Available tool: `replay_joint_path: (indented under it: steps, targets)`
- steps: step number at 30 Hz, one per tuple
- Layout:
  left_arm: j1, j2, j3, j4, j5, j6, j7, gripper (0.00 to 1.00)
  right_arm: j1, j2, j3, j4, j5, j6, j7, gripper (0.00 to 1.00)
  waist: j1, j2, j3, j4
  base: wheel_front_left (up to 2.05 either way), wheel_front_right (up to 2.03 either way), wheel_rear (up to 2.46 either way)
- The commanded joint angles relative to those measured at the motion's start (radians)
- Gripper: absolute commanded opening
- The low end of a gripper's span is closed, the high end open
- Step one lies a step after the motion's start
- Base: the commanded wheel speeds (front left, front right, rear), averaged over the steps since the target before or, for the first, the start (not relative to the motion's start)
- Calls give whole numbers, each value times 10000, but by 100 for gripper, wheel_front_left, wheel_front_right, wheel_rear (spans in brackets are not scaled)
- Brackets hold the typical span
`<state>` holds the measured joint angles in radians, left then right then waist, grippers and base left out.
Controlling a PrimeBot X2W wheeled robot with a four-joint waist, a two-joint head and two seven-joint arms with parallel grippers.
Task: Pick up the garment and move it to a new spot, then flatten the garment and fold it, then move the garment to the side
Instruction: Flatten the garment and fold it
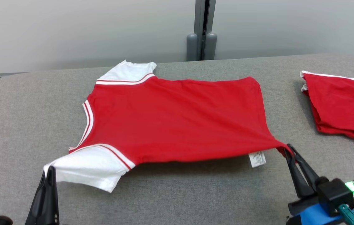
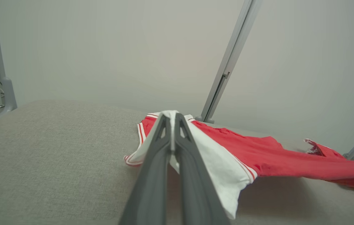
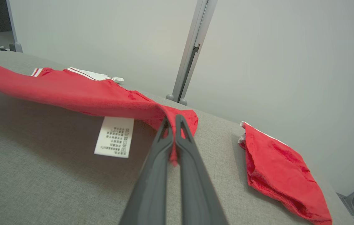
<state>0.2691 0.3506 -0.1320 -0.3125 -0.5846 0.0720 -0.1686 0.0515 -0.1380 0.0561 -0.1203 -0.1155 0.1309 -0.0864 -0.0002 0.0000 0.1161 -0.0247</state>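
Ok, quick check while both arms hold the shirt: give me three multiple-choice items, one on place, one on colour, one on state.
1. The right gripper pinches the spread shirt at: A the hem corner by the care label; B the collar; C the far sleeve.
2. The sleeve in the left gripper is: A red; B white; C grey.
3. The second red garment on the table is: A spread flat; B held by a gripper; C folded, apart from the shirt.
Answers: 1 A, red corner between its fingers beside the label; 2 B, white cloth clamped there; 3 C, compact bundle lying alone.
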Motion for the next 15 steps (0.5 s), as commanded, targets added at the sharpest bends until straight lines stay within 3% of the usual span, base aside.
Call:
replay_joint_path:
  steps: [1, 6, 15]
  targets:
    - [246, 69, 65, -235, 17, 93, 82, 0, 258, -67, 28, -242, 69, -3, 120, 0, 2, 0, -5, -11, 0, 0, 0]
    - [528, 103, -106, -390, -104, 177, 457, 0, 465, -260, 366, -258, 336, -3, 506, 0, 2, 0, 34, -28, 0, 0, 0]
    - [-413, -132, -572, 1164, -329, -126, 714, 0, -443, -787, 1368, 1795, 902, -1, 633, 0, 2, 0, 248, -52, 0, 0, 0]
